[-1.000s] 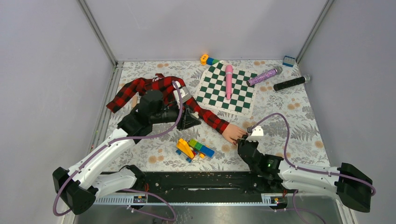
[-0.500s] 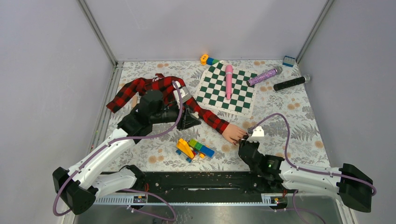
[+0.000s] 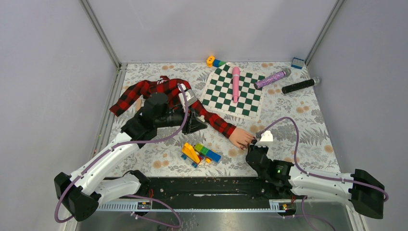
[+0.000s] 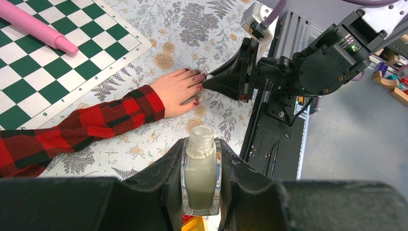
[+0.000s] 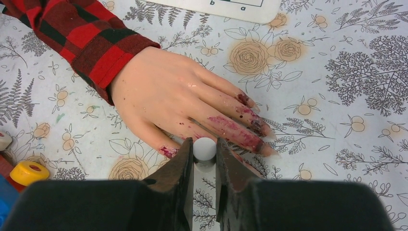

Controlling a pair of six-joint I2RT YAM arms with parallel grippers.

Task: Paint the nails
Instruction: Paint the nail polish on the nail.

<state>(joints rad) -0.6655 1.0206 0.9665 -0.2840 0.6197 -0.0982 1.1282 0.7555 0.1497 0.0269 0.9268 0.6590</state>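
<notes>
The pale pink mannequin hand (image 5: 168,91) with a red-black plaid sleeve (image 5: 82,36) lies flat on the floral mat, fingers toward my right arm. Its nails (image 5: 255,126) are smeared dark red. My right gripper (image 5: 205,150) is shut on the white brush cap (image 5: 205,148), held just over the fingers near the thumb; the brush itself is hidden. In the top view it (image 3: 251,146) sits at the hand (image 3: 239,136). My left gripper (image 4: 201,159) is shut on the small pale open bottle (image 4: 200,175), held near the sleeve (image 3: 216,122).
Coloured toy bricks (image 3: 198,153) lie just left of the hand. A green chessboard (image 3: 234,91) with a pink stick (image 3: 235,83) lies behind. A purple glitter tube (image 3: 272,78), a black tube (image 3: 300,85) and small bricks (image 3: 215,61) sit at the back.
My right gripper has shifted very slightly at the hand's fingertips. The left arm and bottle have not moved.
</notes>
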